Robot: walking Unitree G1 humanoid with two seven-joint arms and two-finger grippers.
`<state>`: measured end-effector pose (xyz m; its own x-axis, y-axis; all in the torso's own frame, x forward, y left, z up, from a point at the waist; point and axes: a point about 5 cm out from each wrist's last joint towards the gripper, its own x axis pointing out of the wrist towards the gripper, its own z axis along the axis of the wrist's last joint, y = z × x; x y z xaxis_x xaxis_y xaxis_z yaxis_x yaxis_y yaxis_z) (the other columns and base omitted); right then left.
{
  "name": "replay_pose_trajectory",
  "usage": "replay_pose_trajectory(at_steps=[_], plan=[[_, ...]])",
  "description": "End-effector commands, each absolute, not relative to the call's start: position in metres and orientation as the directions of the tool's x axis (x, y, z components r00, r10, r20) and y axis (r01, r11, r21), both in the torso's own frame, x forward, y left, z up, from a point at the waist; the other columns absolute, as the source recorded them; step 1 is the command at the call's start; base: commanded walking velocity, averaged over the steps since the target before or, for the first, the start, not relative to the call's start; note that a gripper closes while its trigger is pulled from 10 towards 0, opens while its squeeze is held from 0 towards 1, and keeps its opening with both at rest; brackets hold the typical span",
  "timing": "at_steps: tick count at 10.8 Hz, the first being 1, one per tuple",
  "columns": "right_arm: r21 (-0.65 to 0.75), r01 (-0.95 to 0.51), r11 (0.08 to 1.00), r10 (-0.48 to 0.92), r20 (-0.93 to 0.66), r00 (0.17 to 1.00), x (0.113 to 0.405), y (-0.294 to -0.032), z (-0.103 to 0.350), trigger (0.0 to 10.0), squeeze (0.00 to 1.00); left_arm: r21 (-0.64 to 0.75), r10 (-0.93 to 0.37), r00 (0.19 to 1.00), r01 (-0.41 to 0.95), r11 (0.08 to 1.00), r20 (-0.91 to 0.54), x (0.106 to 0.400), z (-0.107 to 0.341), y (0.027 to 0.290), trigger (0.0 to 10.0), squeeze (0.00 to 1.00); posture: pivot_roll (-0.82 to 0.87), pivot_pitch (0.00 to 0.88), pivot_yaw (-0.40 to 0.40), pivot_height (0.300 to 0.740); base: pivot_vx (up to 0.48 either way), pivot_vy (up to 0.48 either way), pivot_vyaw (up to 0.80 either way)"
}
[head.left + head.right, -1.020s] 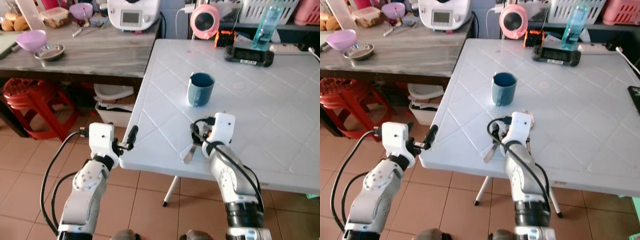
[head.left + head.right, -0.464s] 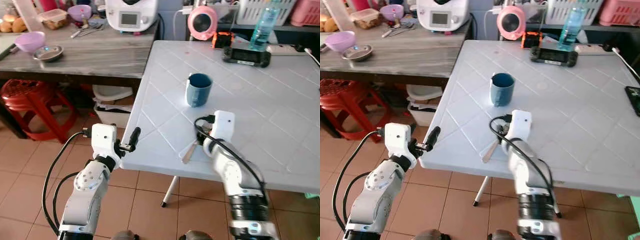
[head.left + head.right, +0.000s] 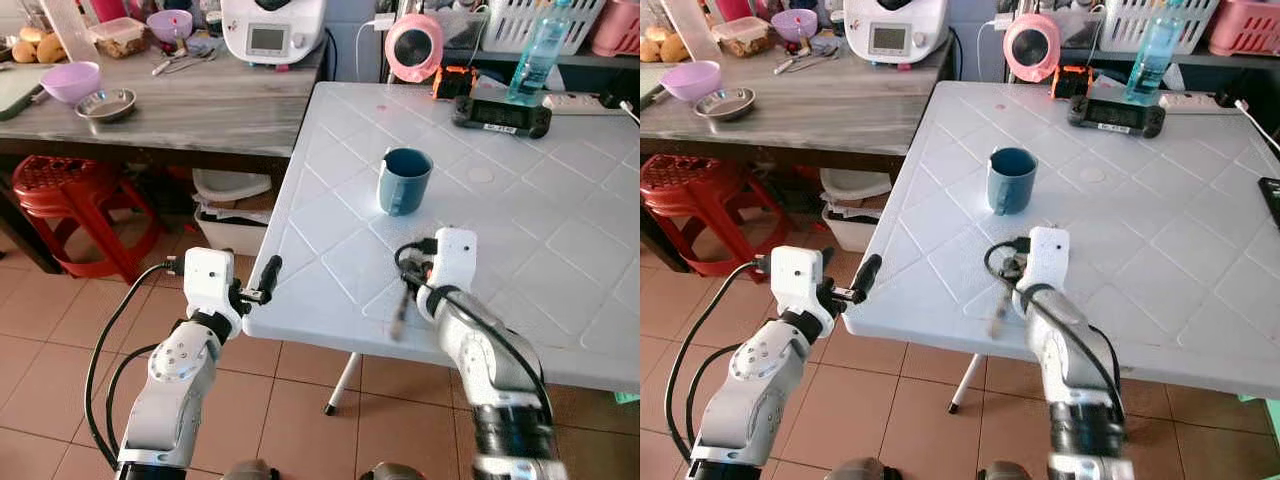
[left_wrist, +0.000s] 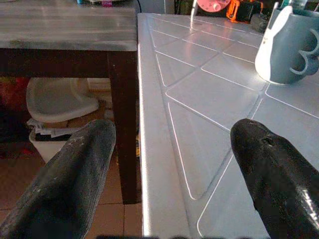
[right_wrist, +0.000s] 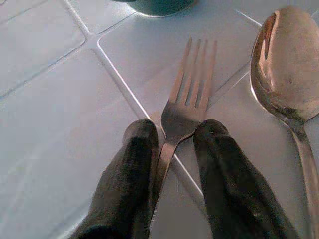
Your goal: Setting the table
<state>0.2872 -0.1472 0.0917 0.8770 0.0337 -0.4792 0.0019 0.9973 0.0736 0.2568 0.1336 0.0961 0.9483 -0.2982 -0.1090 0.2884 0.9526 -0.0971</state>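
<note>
Fork (image 5: 184, 107) lying loose between the right claw's two parted black fingers (image 5: 132, 164), a gap between the slim steel handle and the right finger, tines pointing straight ahead of the claw toward the blue mug (image 3: 403, 180). A low grip near the head would keep the flat, slippery metal from twisting while it's lined up on the white table (image 3: 560, 250). Just beside the claw, parallel to the fork, lies a spoon (image 5: 279, 64), bowl up, polished and reflective, so I'd judge the cutlery is being squared into a place setting in front of the mug. Table surface is smooth moulded plastic with raised diamond ribs, which could catch the tines. Over at the table's near corner, the left claw (image 4: 169, 164) hangs spread wide, holding nothing, its matte fingers straddling the rounded edge.
</note>
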Motion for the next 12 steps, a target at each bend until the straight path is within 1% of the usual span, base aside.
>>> replay_pose_trajectory(at_steps=[1, 2, 4, 5, 6, 7, 8, 9, 10, 12], plan=[[0.042, 0.001, 0.999, 0.024, -0.605, 0.796, 0.273, -0.149, 0.062, 0.0, 0.00, -0.080, -0.307, 0.945, 0.300, 0.951, -0.114, 0.258, 0.098, 0.134, 10.0, 0.00, 0.00, 0.000, 0.058, 0.740, 0.000, 0.000, 0.00], [0.006, -0.007, 1.000, 0.009, -0.594, 0.804, 0.272, -0.154, 0.063, 0.0, 0.00, -0.080, -0.311, 0.943, 0.303, 0.950, -0.117, 0.258, 0.097, 0.133, 10.0, 0.00, 0.00, 0.000, 0.060, 0.740, 0.000, 0.000, 0.00], [-0.002, 0.009, 1.000, -0.009, -0.593, 0.805, 0.271, -0.158, 0.063, 0.0, 0.00, -0.079, -0.314, 0.942, 0.306, 0.949, -0.118, 0.258, 0.097, 0.132, 10.0, 0.00, -0.01, 0.000, 0.061, 0.740, 0.000, 0.000, 0.00], [-0.045, 0.004, 0.999, -0.029, -0.573, 0.819, 0.273, -0.161, 0.064, 0.0, 0.00, -0.076, -0.314, 0.942, 0.306, 0.949, -0.122, 0.259, 0.097, 0.132, 10.0, 0.00, 0.00, 0.000, 0.062, 0.740, 0.000, 0.000, 0.00], [-0.057, 0.010, 0.998, -0.041, -0.557, 0.830, 0.274, -0.162, 0.066, 0.0, 0.00, -0.074, -0.314, 0.941, 0.307, 0.949, -0.125, 0.259, 0.096, 0.133, 10.0, 0.00, 0.00, 0.000, 0.061, 0.740, 0.000, 0.000, 0.00], [-0.018, 0.047, 0.999, -0.050, -0.504, 0.862, 0.278, -0.161, 0.076, 10.0, 0.00, -0.071, -0.312, 0.942, 0.306, 0.950, -0.123, 0.260, 0.097, 0.133, 10.0, 0.00, 0.00, 0.000, 0.062, 0.740, 0.000, 0.000, 0.00], [-0.016, 0.053, 0.998, -0.054, -0.497, 0.866, 0.278, -0.161, 0.077, 10.0, 0.00, -0.070, -0.312, 0.942, 0.305, 0.950, -0.123, 0.260, 0.097, 0.133, 10.0, 0.00, 0.00, 0.000, 0.062, 0.740, 0.000, 0.000, 0.00], [0.017, 0.053, 0.998, -0.039, -0.455, 0.890, 0.281, -0.157, 0.084, 10.0, 1.00, -0.071, -0.312, 0.943, 0.305, 0.950, -0.119, 0.261, 0.097, 0.133, 10.0, 0.00, 0.00, 0.000, 0.060, 0.740, 0.000, 0.000, 0.00], [0.039, 0.039, 0.999, -0.019, -0.425, 0.905, 0.282, -0.152, 0.091, 10.0, 1.00, -0.069, -0.314, 0.942, 0.308, 0.949, -0.118, 0.262, 0.098, 0.133, 10.0, 0.00, 0.00, 0.000, 0.062, 0.740, 0.000, 0.000, 0.00], [0.045, 0.043, 0.998, -0.020, -0.423, 0.906, 0.282, -0.151, 0.093, 10.0, 1.00, -0.065, -0.317, 0.941, 0.311, 0.948, -0.119, 0.262, 0.098, 0.134, 10.0, 0.00, 0.00, 0.000, 0.065, 0.740, 0.000, 0.000, 0.00]])
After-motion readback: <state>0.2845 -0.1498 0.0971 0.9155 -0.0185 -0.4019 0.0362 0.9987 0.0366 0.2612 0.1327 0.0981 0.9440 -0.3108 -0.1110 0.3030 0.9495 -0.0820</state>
